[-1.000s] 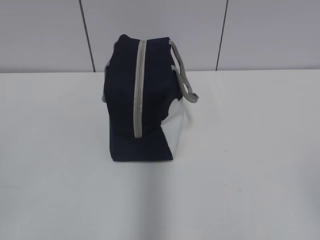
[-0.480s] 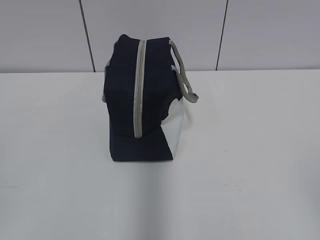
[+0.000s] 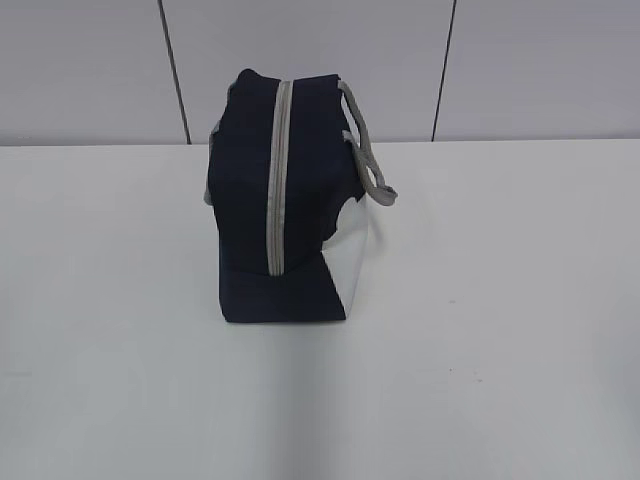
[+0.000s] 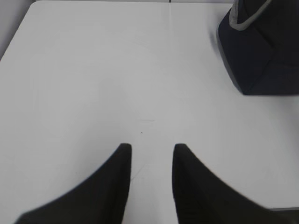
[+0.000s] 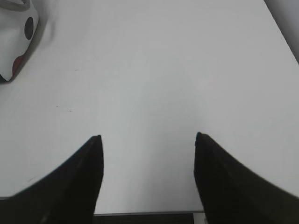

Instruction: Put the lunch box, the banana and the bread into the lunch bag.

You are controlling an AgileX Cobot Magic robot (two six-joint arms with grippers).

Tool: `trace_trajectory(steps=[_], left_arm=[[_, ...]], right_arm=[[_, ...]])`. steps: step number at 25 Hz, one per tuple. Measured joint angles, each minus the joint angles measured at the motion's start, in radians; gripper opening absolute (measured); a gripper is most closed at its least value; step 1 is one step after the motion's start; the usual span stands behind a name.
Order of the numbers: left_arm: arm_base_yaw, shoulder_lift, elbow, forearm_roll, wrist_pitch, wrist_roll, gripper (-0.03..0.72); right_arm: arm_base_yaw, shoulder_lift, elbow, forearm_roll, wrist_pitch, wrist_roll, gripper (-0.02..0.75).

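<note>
Judging from the lunch bag [image 3: 283, 205] standing zipped toward the far edge of the desk [image 3: 500, 300], food unseen, left gripper [image 4: 152, 149] and right gripper [image 5: 147, 137] empty, jaws apart: best steady one end, then draw the grey zipper [image 3: 279, 180] open.
</note>
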Motion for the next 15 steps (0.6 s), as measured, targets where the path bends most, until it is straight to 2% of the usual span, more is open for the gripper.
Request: trace_trajectory(steps=[15], left_arm=[[0.0,0.0,0.001,0.0,0.0,0.0,0.235]], right_arm=[[0.0,0.0,0.0,0.0,0.0,0.0,0.457]])
